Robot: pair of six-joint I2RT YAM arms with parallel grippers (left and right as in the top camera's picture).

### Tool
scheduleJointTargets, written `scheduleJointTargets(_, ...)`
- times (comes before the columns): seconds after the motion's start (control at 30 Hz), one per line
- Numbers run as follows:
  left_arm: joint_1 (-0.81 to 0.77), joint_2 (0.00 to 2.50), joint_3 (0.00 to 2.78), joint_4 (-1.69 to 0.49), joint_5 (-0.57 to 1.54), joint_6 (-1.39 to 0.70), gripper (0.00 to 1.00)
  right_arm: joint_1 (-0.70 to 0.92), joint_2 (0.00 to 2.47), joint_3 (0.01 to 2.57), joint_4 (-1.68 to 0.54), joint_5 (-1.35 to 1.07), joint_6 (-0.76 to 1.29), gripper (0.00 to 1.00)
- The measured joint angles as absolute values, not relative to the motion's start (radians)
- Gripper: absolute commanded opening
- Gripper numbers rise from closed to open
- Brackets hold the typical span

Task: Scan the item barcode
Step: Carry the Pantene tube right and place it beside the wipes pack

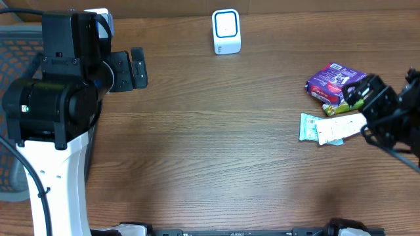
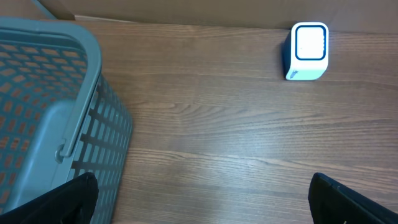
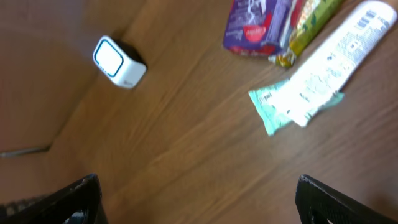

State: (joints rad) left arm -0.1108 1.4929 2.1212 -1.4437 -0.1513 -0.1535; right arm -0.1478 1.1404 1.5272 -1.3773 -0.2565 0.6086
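Left gripper: jaws wide apart, nothing between them, over the table beside a grey basket.
Right gripper: jaws spread wide, holding nothing, near the packets.
Barcode scanner: upright at the far edge, well apart from the packets.
White packet: flat on the table, barcode up, overlapping a teal packet, beside a purple packet.

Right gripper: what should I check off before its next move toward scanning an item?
1. Right gripper open, nothing held: ok.
2. White packet free to lift alone: ok, it lies across the teal packet.
3. Barcode on the white packet facing up: cannot tell.
4. Scanner upright and unobstructed: ok.
5. Left gripper open, away from the items: ok.
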Motion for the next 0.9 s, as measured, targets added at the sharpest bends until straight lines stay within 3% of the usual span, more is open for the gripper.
scheduleJointTargets(0.27,-0.111,1.493,2.121,-1.444,-0.151,-0.154,0.99,-0.148,1.121,1.528,-1.533,-0.162,0.572,1.00)
scheduleJointTargets(0.4,-0.111,1.493,2.121,-1.444,-0.151,-0.154,1.00,-0.148,1.121,1.522,-1.493,-0.116,0.510,1.00)
scheduleJointTargets(0.6,-0.111,1.493,2.121,-1.444,-0.152,-0.154,0.99,-0.148,1.050,1.329,-1.189,-0.140,0.330,1.00)
scheduleJointTargets(0.9,-0.111,1.493,2.121,-1.444,-0.155,-0.154,1.00,-0.143,0.612,0.704,-0.599,-0.150,0.199,1.00)
